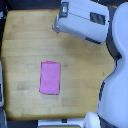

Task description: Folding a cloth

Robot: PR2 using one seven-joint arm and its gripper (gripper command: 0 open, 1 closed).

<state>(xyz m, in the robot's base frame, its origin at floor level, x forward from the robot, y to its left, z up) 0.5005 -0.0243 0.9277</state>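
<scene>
You see the cloth [50,77] lying flat mid-table [25,35], nothing touching it. The arm [82,20] hangs well apart above; you cannot tell the fingers' state.

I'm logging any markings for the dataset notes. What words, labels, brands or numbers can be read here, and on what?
None can be read.
The cloth is plain pink, with no print.
The table shows only wood grain.
The arm has dark patches on its white casing; whether any holds a label is too blurred to tell.
</scene>
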